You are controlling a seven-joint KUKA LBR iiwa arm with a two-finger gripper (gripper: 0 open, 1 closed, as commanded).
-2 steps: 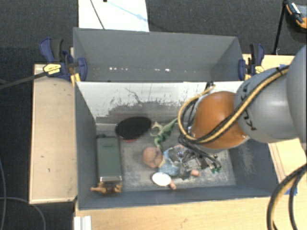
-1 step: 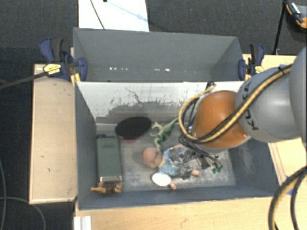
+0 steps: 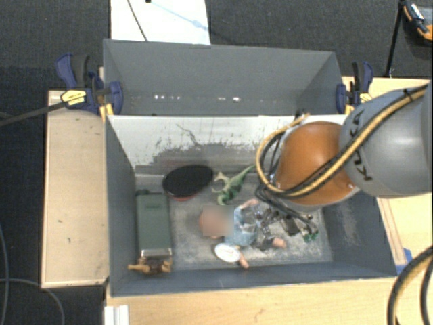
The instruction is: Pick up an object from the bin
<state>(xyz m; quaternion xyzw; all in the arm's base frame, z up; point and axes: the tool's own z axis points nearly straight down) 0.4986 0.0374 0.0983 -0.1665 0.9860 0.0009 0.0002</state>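
Tool [image 3: 274, 226] low in grey metal bin [image 3: 355, 252], beside baby doll in light blue clothes; grip state cannot be told.

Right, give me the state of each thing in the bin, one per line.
green box, lying flat by the left wall
black oval disc, flat near the back wall
green toy dinosaur, lying beside the disc
white oval piece, flat near the front wall
gripper, low over the small heap
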